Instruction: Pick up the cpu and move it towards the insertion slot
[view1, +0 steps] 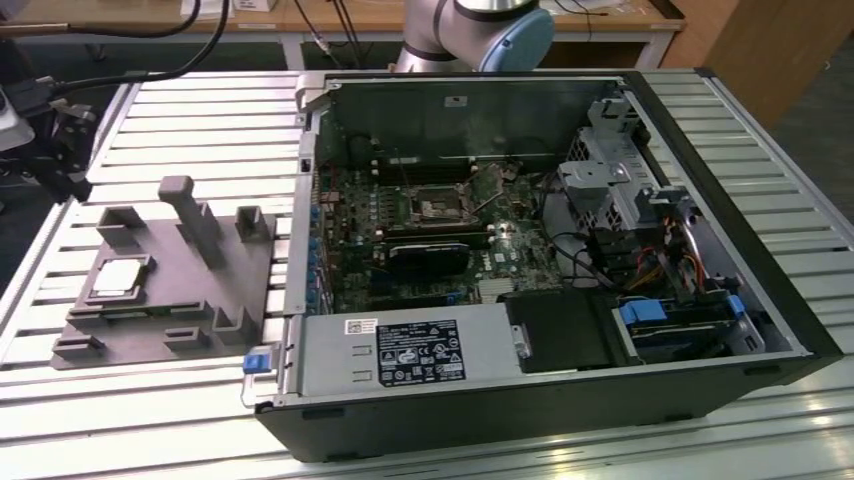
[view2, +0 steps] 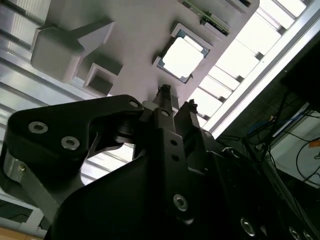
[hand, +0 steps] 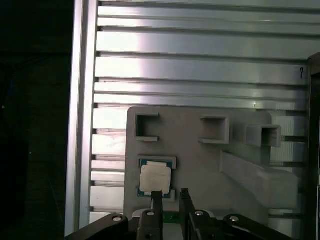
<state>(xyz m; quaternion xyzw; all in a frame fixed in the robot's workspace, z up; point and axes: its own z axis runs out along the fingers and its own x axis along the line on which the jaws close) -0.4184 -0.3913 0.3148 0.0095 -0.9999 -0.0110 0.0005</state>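
Observation:
The cpu (view1: 118, 278), a small square chip with a silvery top, lies flat in a recess of the grey plastic tray (view1: 167, 320) at the exterior view's left. In both wrist views my gripper (hand: 170, 195) hangs well above the tray, with the cpu (hand: 155, 179) just beyond its fingertips (view2: 165, 96). The two fingers stand a narrow gap apart and nothing is between them. The insertion slot (view1: 438, 207), a dark square socket in a silvery bracket, sits on the motherboard inside the open computer case, far from the cpu.
The open computer case (view1: 747, 300) lies on its side on the slatted metal table (view1: 200, 110), with a power supply (view1: 414, 352), cables and drive bays inside. Upright posts (view1: 194, 215) rise from the tray. The arm's base (view1: 487, 30) stands behind the case.

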